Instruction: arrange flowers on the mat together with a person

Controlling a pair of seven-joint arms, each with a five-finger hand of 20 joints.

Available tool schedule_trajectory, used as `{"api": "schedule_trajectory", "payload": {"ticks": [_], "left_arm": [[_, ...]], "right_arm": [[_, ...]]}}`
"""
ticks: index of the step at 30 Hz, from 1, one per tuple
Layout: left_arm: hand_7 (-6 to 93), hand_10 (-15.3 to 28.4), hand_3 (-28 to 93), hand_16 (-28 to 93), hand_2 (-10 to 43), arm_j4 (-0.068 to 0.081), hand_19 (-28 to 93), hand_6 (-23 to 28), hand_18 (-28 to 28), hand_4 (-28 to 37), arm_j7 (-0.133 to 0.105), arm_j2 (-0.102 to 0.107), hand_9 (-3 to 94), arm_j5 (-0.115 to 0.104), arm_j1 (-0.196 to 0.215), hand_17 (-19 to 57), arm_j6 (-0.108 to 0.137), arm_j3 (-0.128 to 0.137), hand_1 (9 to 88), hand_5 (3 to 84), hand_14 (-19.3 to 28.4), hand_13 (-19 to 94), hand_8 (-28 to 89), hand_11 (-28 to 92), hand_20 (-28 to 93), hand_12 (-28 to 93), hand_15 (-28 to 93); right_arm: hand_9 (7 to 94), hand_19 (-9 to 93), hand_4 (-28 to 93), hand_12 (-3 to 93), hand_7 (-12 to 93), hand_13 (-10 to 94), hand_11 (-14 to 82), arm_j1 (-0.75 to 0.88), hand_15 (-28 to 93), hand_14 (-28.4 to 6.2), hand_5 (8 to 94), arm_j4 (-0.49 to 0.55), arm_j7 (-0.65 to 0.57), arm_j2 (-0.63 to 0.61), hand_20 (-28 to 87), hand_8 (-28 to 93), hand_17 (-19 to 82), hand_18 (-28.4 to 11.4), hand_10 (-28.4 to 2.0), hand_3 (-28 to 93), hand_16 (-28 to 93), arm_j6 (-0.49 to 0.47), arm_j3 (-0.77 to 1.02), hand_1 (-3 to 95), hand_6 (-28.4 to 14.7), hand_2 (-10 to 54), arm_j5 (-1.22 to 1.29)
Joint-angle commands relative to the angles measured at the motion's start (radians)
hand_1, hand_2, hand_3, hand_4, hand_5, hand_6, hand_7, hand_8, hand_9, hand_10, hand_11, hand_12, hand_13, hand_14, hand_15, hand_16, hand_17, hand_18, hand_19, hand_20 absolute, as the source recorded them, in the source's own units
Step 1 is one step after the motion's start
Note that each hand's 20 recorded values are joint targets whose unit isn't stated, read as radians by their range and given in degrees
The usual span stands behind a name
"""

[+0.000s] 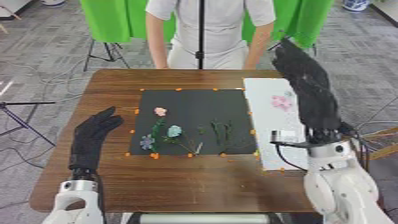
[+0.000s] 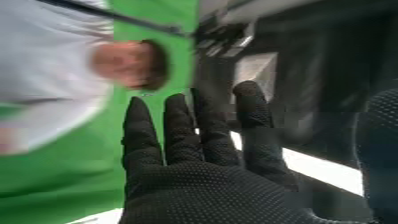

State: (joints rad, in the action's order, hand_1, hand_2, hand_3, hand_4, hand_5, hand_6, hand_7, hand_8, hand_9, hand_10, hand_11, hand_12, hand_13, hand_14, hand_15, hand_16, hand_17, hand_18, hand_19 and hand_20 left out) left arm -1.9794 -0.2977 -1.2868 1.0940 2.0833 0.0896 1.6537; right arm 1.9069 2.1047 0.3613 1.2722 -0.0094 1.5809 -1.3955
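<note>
green cloth (image 1: 111, 22) out behind the brown surface (image 1: 178, 187) | skinny black pole (image 1: 201, 30) upright in front of that cloth | loose cables (image 1: 67, 80) on grey carpet (image 1: 40, 47), left side

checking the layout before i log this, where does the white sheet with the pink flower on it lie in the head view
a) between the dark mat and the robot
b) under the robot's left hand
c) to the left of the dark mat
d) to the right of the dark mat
d, since the white sheet runs along the right side of the dark mat, under its pink flower
</note>
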Motion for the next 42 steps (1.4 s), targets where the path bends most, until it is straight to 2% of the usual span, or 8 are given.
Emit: {"api": "schedule_trajectory", "payload": {"ticks": [1,8,11,13,18,21,29,42], "left_arm": [[9.8,15.1,67,1,5.2,0.0,9,6.2,13.3,-27.5,0.009,-0.002,51.9,0.017,0.002,10.1,-0.017,0.002,20.7,52.2,18.7,44,-5,18,21,14,16],[9.7,15.2,67,1,5.1,-0.006,9,6.2,13.3,-27.4,0.015,-0.009,51.9,0.023,0.013,10.1,-0.02,0.0,20.6,52.2,18.7,44,-5,18,21,14,16],[9.7,15.2,67,1,5.1,0.002,9,6.2,13.3,-27.5,0.016,-0.007,51.9,0.03,-0.007,10.0,-0.028,-0.003,20.7,52.1,18.7,44,-5,18,21,14,16],[9.6,15.2,67,1,5.1,-0.003,9,6.2,13.3,-27.5,0.022,-0.009,51.8,0.028,0.003,10.0,-0.03,0.001,20.7,52.2,18.6,44,-5,18,21,14,16],[9.6,15.3,67,1,5.1,0.001,9,6.2,13.2,-27.4,0.018,-0.012,51.8,0.027,-0.002,10.0,-0.024,0.001,20.7,52.2,18.6,44,-5,18,21,14,16],[9.6,15.2,67,1,5.1,-0.002,9,6.2,13.2,-27.4,0.019,-0.015,51.8,0.027,0.005,10.0,-0.025,0.002,20.7,52.2,18.6,44,-5,18,21,14,16],[9.6,15.1,67,1,5.0,0.009,9,6.3,13.3,-27.4,0.016,0.0,51.7,0.028,-0.018,9.9,-0.037,-0.002,20.7,52.2,18.6,43,-5,18,21,14,16],[9.8,15.1,67,1,4.5,0.003,9,6.2,13.3,-25.9,0.016,-0.005,51.7,0.026,-0.005,9.8,-0.031,0.003,21.9,52.1,18.6,44,-5,18,20,14,16]], "right_arm": [[35.8,1,-19,8.3,7,25,2.9,0.238,5,-7.9,35.5,-0.003,0.018,0.063,26,-8,17,-12.9,-11.9,79,11,0.115,0.014,4.6,1.9,2.6,0.316],[35.2,1,-19,8.3,7,27,2.9,0.23,7,-8.2,35.5,-0.01,0.024,0.086,26,-8,18,-13.6,-11.3,79,10,0.106,0.015,4.4,1.9,2.6,0.306],[35.4,1,-19,8.4,7,27,2.9,0.229,8,-8.4,35.8,-0.008,0.034,0.083,26,-8,18,-13.8,-11.4,79,10,0.113,0.019,4.5,1.7,2.7,0.286],[35.6,1,-19,8.5,8,27,3.1,0.244,8,-8.5,36.1,-0.001,0.034,0.089,26,-8,18,-13.9,-11.6,80,10,0.108,0.025,4.4,1.6,2.8,0.295],[36.1,1,-19,8.6,7,28,3.1,0.244,9,-8.6,36.4,0.0,0.031,0.081,27,-8,18,-13.9,-11.7,79,9,0.121,0.026,4.6,1.5,2.9,0.305],[36.3,1,-19,8.6,7,28,3.2,0.244,9,-8.6,36.7,0.001,0.026,0.079,27,-8,19,-14.0,-11.7,79,9,0.119,0.023,4.6,1.4,3.0,0.311],[32.2,1,-19,8.6,8,28,2.1,0.226,10,-8.6,37.1,-0.005,0.046,0.069,27,-8,19,-13.5,-10.5,80,9,0.145,0.019,4.7,1.3,3.1,0.321],[31.8,1,-19,8.9,8,29,1.9,0.223,10,-8.6,37.8,-0.002,0.056,0.063,28,-8,19,-13.7,-10.1,80,9,0.165,0.042,5.0,1.2,3.1,0.319]]}}
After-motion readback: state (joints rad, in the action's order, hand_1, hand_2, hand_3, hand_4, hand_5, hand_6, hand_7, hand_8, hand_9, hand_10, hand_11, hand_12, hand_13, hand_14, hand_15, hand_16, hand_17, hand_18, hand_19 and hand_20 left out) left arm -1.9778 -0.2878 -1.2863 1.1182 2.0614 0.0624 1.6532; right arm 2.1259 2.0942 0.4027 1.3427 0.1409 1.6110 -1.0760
